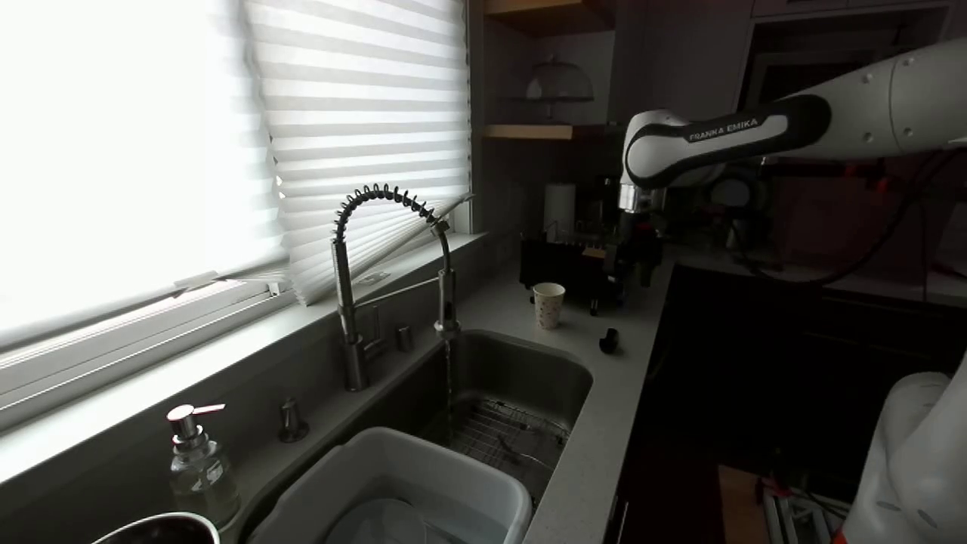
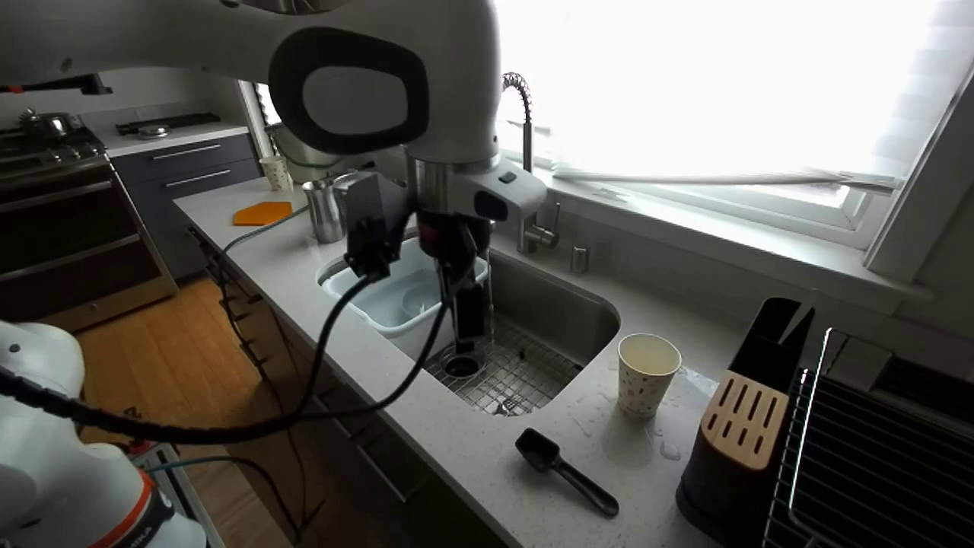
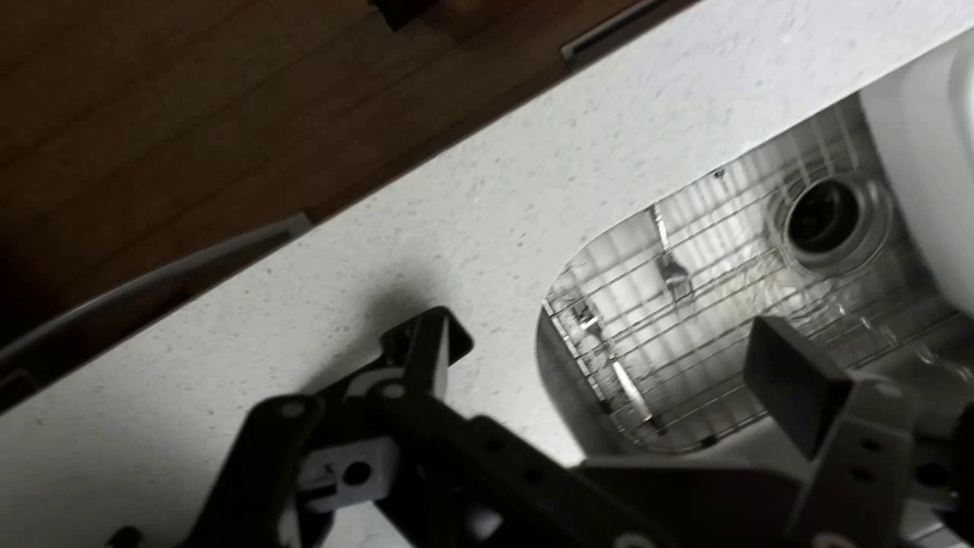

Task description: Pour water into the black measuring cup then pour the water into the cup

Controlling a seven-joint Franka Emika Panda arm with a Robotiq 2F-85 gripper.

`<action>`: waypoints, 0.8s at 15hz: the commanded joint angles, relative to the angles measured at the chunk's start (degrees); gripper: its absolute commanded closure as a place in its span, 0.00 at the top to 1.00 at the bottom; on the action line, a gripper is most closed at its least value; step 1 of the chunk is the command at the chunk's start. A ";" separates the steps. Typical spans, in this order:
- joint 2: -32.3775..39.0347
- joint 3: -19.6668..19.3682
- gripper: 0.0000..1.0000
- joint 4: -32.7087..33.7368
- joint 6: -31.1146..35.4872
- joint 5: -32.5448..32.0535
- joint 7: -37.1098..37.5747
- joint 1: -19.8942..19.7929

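Counter, arm above; end effector downturned, spread

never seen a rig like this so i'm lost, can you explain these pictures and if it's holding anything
This is a single robot arm that grasps with the pincer at its end. Two pictures are taken from outside the robot; the close-up looking down is taken from its wrist. On the counter, a pale speckled cup stands upright, and near it lies a black measuring cup with a handle. Water runs from the coiled tap into the sink, where a pale tub sits. The pincer is open and holds nothing.
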 commanded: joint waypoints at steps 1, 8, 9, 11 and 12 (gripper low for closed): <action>7.45 -1.52 1.00 0.98 7.59 0.72 6.10 -3.19; 16.74 -2.37 1.00 2.14 16.17 0.84 24.16 -5.94; 17.73 -2.54 1.00 2.31 16.45 1.14 26.81 -6.05; 19.10 -3.00 1.00 2.75 16.88 1.16 30.25 -6.25; 19.61 -3.27 1.00 2.99 16.55 1.40 31.12 -6.43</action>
